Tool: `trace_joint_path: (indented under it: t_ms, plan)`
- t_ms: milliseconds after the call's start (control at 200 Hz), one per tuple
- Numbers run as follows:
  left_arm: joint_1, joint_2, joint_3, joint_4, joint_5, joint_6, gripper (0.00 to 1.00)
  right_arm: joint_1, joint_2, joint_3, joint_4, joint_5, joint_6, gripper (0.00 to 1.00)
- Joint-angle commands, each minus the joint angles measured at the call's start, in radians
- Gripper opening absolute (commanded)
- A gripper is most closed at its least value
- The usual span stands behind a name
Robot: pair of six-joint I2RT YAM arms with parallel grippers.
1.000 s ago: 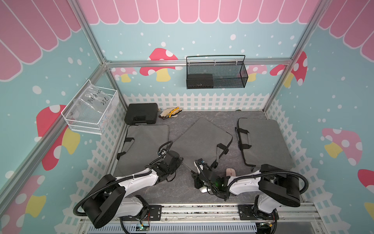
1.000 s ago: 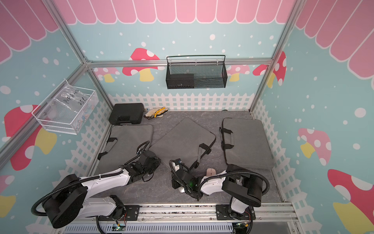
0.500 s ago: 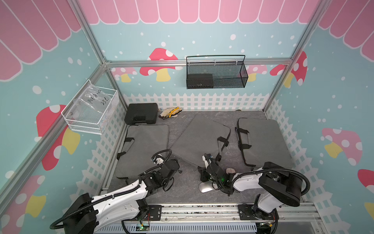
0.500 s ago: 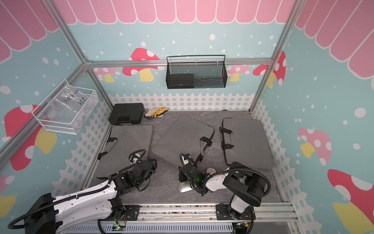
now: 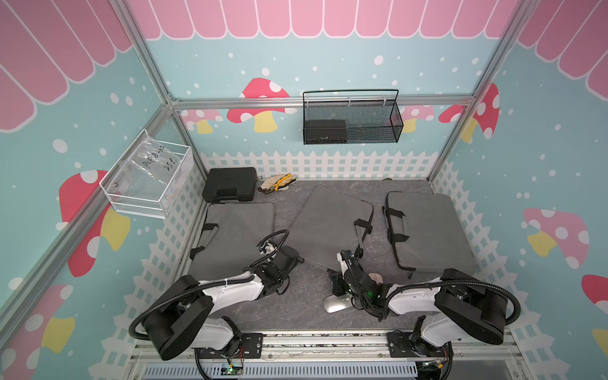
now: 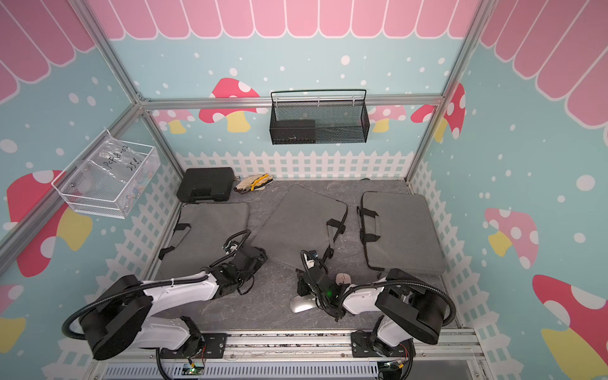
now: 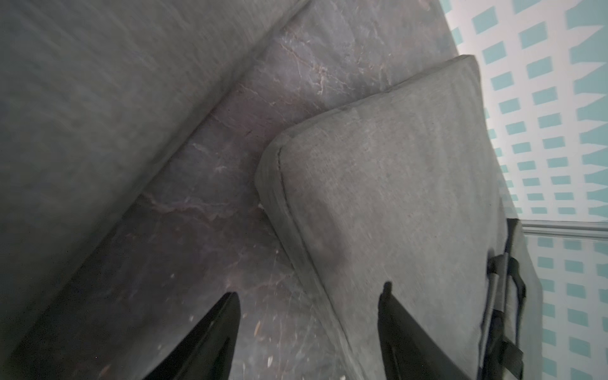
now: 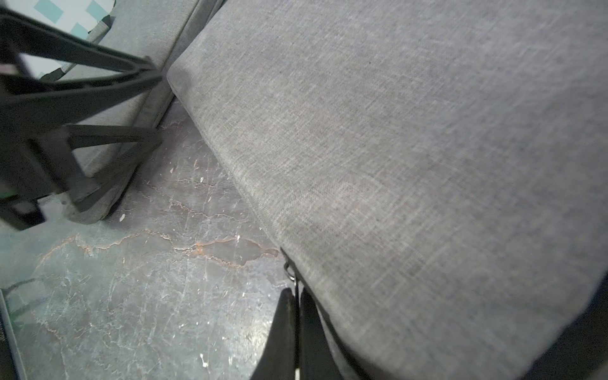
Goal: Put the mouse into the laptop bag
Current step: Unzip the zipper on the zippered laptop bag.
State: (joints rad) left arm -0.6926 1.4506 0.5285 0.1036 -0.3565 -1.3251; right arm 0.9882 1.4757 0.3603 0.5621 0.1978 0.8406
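Observation:
The small pinkish-white mouse lies on the mat in both top views, close behind my right wrist and partly hidden by it. The middle grey laptop bag lies tilted. My right gripper is at its near edge, shut on the thin zipper pull. My left gripper is open and holds nothing. It straddles the near corner of the middle bag, next to the left bag.
A third grey bag lies at the right. A silvery-white rounded object rests on the mat by my right gripper. A black case and gloves sit at the back. Wire baskets hang on the walls.
My left gripper went from shut to open and let go of the middle bag's near corner. The right gripper shifted back along the bag's edge, and the silvery object came into view.

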Motion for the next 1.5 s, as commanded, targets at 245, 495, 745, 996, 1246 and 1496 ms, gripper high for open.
trace_joint_path:
  t_ms: [245, 495, 745, 996, 1246, 1496]
  plan:
    - [0.036, 0.192, 0.067, 0.166, 0.11, 0.013, 0.37, -0.005, -0.022, -0.02, -0.01, 0.023, 0.017, 0.0]
    - [0.037, 0.124, 0.018, 0.111, 0.095, -0.04, 0.0, -0.007, 0.014, 0.0, -0.007, 0.02, 0.011, 0.0]
    - [-0.087, -0.108, -0.074, -0.068, -0.066, -0.165, 0.0, -0.035, 0.08, 0.068, 0.002, -0.005, -0.018, 0.0]
    - [-0.159, -0.286, -0.171, -0.163, -0.144, -0.261, 0.01, -0.042, 0.118, 0.11, 0.022, -0.052, -0.045, 0.0]
    - [-0.159, -0.156, -0.13, -0.054, -0.094, -0.208, 0.04, -0.029, 0.096, 0.091, 0.061, -0.116, -0.048, 0.04]
    - [-0.157, -0.138, -0.086, -0.076, -0.096, -0.187, 0.27, 0.052, 0.043, 0.118, -0.008, -0.1, -0.066, 0.36]
